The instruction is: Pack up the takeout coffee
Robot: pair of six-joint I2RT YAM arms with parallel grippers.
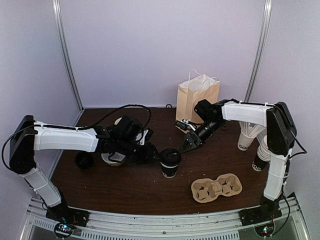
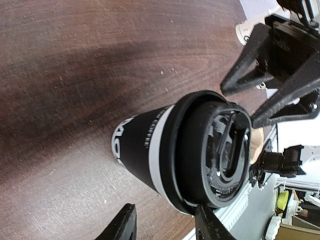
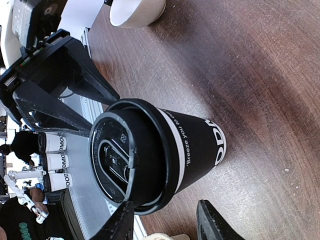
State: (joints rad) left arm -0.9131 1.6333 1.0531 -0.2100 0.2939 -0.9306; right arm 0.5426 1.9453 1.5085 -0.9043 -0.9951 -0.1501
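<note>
The takeout coffee, a black paper cup with a black dome lid, stands upright on the dark wood table near the middle. My left gripper hovers just left of it, jaws open. In the left wrist view the cup lies just beyond the open left gripper, with one fingertip near the lid rim. My right gripper is up and to the right of the cup, also open. The right wrist view has the cup ahead of the right gripper. Neither gripper holds anything.
A brown paper bag with white handles stands at the back. A cardboard cup carrier lies at the front right. Stacked paper cups lie at the right edge. A cream mug and a loose black lid sit under the left arm.
</note>
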